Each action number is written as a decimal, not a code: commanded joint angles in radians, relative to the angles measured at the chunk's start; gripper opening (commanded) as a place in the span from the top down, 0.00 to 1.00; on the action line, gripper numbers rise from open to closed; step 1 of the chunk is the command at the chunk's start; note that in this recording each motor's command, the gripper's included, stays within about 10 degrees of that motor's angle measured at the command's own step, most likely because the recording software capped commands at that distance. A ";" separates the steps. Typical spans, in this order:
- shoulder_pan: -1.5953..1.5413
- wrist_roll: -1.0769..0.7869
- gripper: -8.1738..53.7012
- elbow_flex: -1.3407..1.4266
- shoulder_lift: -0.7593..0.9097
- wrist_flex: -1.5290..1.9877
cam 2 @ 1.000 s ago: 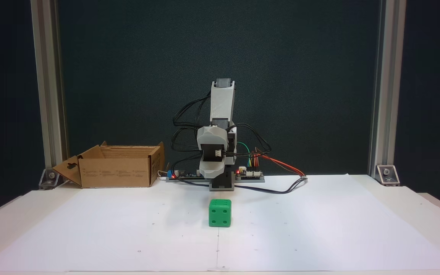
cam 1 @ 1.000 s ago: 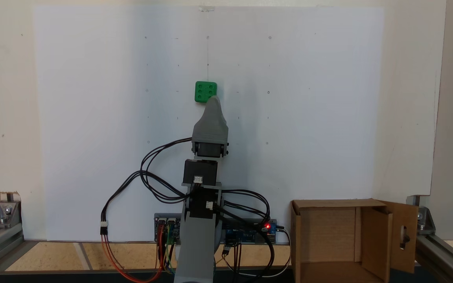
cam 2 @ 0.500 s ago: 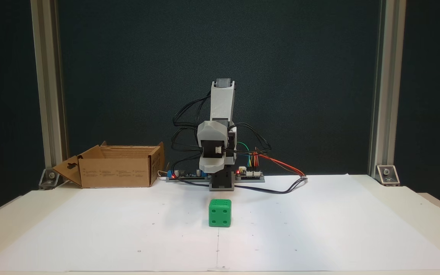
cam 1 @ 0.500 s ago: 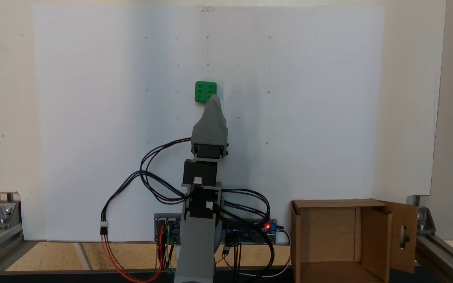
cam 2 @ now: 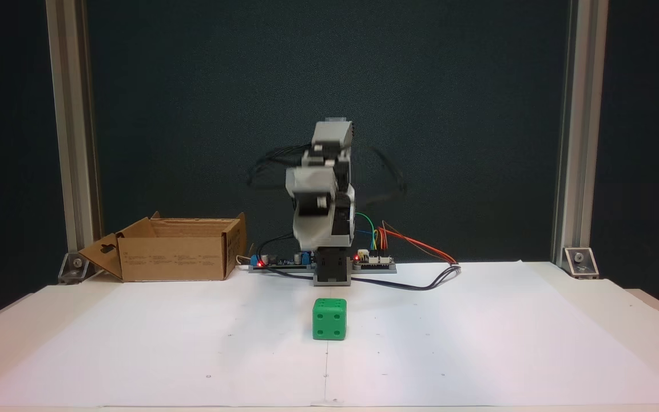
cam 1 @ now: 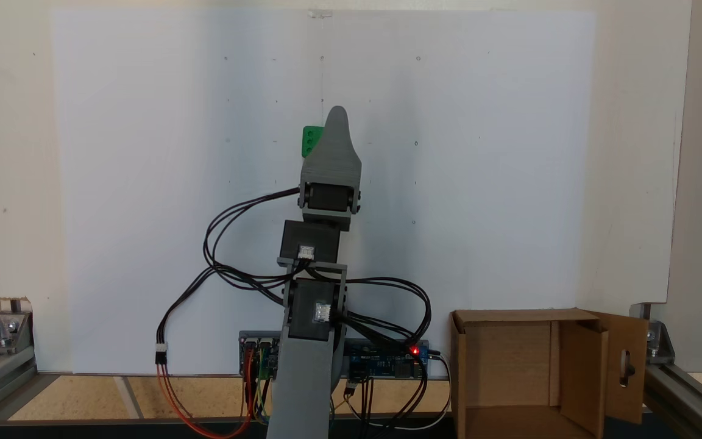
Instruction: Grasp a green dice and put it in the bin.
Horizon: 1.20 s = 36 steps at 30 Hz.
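Note:
The green dice (cam 1: 310, 140) rests on the white paper near the table's middle, and the grey gripper (cam 1: 337, 116) overlaps most of it from above. From the front, the dice (cam 2: 329, 319) stands alone on the paper, apart from the arm. The gripper (cam 2: 309, 237) hangs motion-blurred well above and behind it. Its jaws lie one behind the other, so open or shut cannot be told. The brown cardboard bin (cam 1: 582, 372) stands open beside the arm's base, at the left in the front-facing fixed view (cam 2: 175, 257).
A controller board (cam 1: 387, 360) with a red light and looping cables (cam 1: 229, 268) sits at the arm's base. Aluminium frame posts (cam 2: 72, 143) rise at the table's back corners. A white paper sheet (cam 2: 478, 343) covers the tabletop.
The arm has lifted and reached forward, so the gripper now covers most of the dice from above. The dice and the bin have not moved.

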 commanded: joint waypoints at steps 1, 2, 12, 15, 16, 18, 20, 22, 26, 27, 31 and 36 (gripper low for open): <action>0.005 0.078 0.17 -0.161 0.117 0.159; -0.003 0.078 0.17 -0.224 0.117 0.221; -0.032 0.080 0.15 -0.505 0.023 0.885; -0.061 0.081 0.15 -0.548 -0.061 1.075; -0.071 0.081 0.15 -0.560 -0.083 1.138; -0.075 0.081 0.15 -0.598 -0.133 1.256; -0.075 0.081 0.15 -0.638 -0.190 1.373; -0.074 0.081 0.15 -0.678 -0.241 1.491; -0.074 0.081 0.15 -0.746 -0.330 1.534; -0.075 0.084 0.15 -0.756 -0.345 1.528; -0.075 0.086 0.15 -0.784 -0.416 1.451; -0.075 0.084 0.15 -0.795 -0.518 1.355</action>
